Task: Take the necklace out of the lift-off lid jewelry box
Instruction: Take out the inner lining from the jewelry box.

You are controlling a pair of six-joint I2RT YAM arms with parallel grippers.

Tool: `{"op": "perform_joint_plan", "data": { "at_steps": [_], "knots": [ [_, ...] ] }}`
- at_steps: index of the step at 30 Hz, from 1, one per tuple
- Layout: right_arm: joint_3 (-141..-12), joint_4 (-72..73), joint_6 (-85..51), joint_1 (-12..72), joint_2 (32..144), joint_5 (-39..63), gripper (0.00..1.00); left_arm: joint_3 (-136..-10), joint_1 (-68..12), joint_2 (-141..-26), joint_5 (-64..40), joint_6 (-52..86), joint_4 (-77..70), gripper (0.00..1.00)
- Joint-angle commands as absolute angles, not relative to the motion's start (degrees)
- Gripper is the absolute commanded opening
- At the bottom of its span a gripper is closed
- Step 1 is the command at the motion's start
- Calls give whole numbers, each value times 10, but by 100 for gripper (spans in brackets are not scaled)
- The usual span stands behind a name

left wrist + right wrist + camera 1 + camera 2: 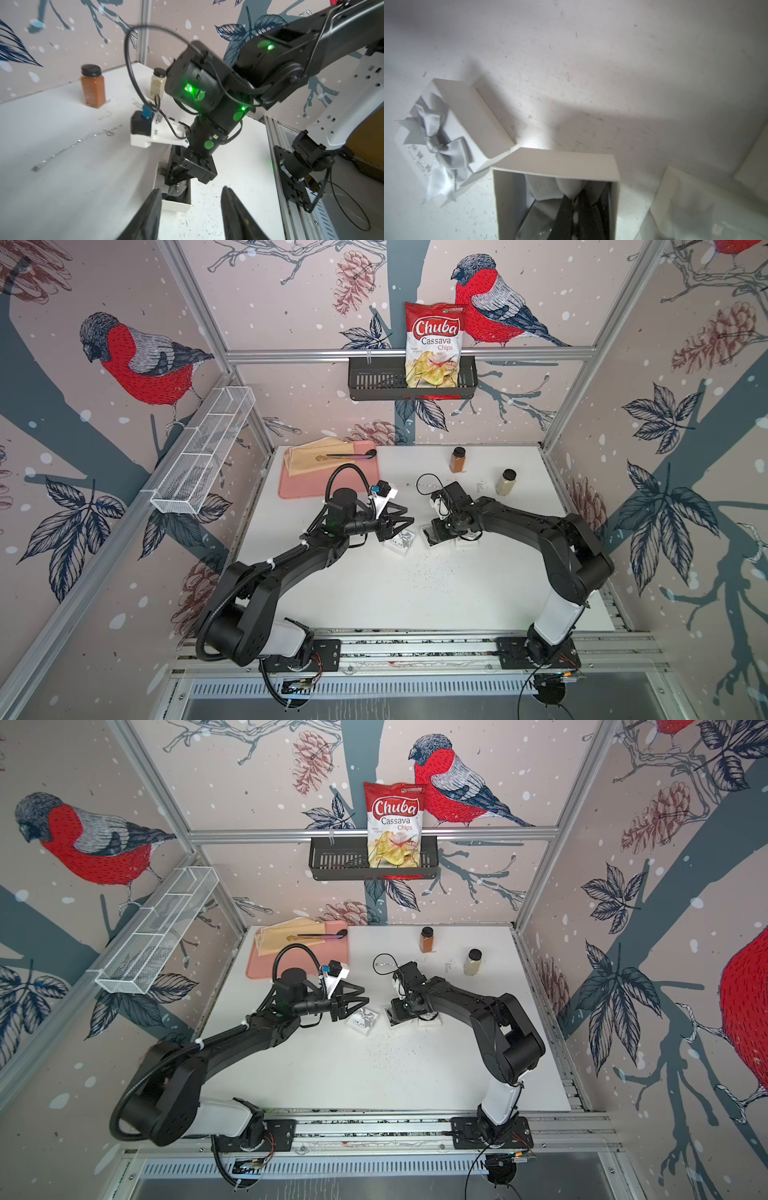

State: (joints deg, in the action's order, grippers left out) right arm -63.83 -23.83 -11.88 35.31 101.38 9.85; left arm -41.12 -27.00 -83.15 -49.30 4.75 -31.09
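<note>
The white jewelry box stands open mid-table. Its lid, with a silver bow, lies right beside it on the left. My right gripper reaches down inside the box with its jaws shut. The necklace shows as a few small pale bits at its tips, and a few specks glint on the lining. The rest is hidden by the fingers and the pale lining. My left gripper hovers over the lid, open and empty.
Another white box lies right of the box. A loose silver chain lies on the table behind it. Two spice jars stand at the back. A pink tray with cloth and spoon sits back left. Dark specks dot the table.
</note>
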Motion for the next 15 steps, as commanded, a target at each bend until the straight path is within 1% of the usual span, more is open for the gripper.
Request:
{"op": "perform_joint_plan", "data": {
  "at_steps": [1,5,9,13,15],
  "knots": [
    [-633,-225,-122,346,1001,134,8,-436,-285,-870,-528,55,-347,42],
    [-627,-216,-125,336,995,149,8,-451,-298,-909,-517,46,-341,36],
    [-620,-207,-127,328,991,164,7,-462,-300,-939,-507,44,-328,23],
    [-617,-200,-128,326,987,174,7,-482,-310,-961,-482,29,-289,19],
    [-615,-196,-131,327,986,179,7,-491,-319,-972,-473,21,-279,19]
  ]
}}
